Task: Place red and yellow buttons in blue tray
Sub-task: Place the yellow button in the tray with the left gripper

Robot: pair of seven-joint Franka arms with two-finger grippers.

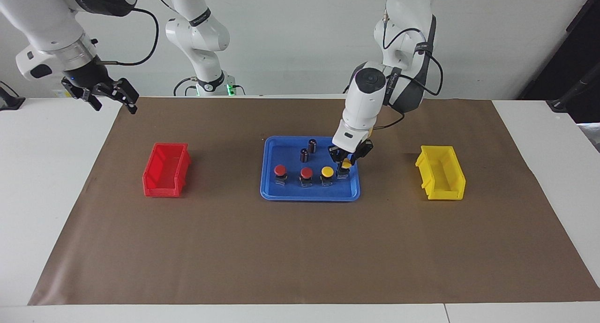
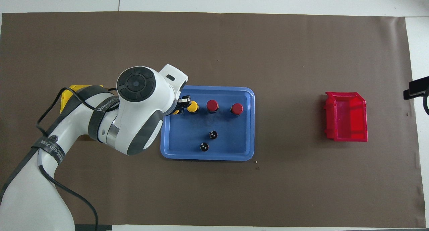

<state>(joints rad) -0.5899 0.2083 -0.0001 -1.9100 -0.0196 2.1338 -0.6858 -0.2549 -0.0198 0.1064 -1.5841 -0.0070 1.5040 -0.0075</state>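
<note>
Gripping, seemingly, yellow button: left gripper.

Red bin, yellow bin, dark cylinders.

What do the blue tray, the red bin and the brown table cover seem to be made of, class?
Blue tray: probably moulded plastic, smooth with a slight sheen, one even colour, rounded corners and a raised rim.
Red bin: likely rigid plastic too, glossy, with ribbed walls.
Brown table cover: looks like matt paper, thin, with faint creases and slightly uneven edges.
</note>
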